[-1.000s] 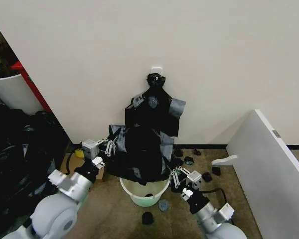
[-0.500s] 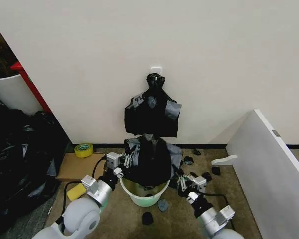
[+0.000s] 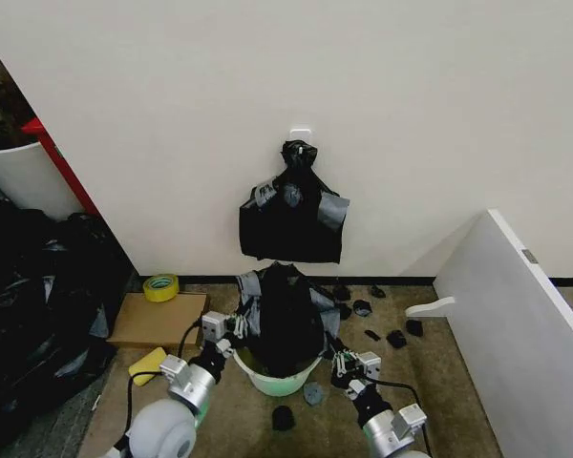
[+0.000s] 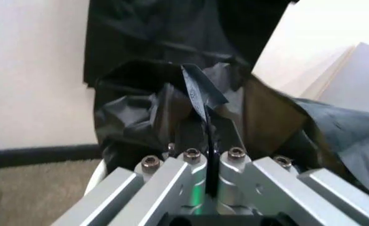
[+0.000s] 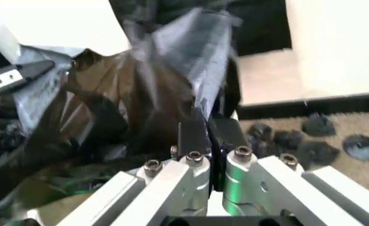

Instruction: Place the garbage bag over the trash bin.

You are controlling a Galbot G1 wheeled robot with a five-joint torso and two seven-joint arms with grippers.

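The garbage bag is a glossy black sheet bunched up in a tall heap over the mouth of the trash bin, a small pale green bucket on the floor by the wall. My left gripper is at the bin's left rim, shut on a fold of the bag. At the right rim my right gripper is shut on the bag's other edge. In both wrist views the fingers pinch thin black plastic. The bag hides the inside of the bin.
A knotted black bundle hangs on the wall above. Yellow tape and cardboard lie to the left, beside piled black bags. Black scraps dot the floor. A white board leans at the right.
Both grippers came down and inward to the bin's rim. The bag dropped from hanging spread in front of the wall bundle to a narrow heap over the bin.
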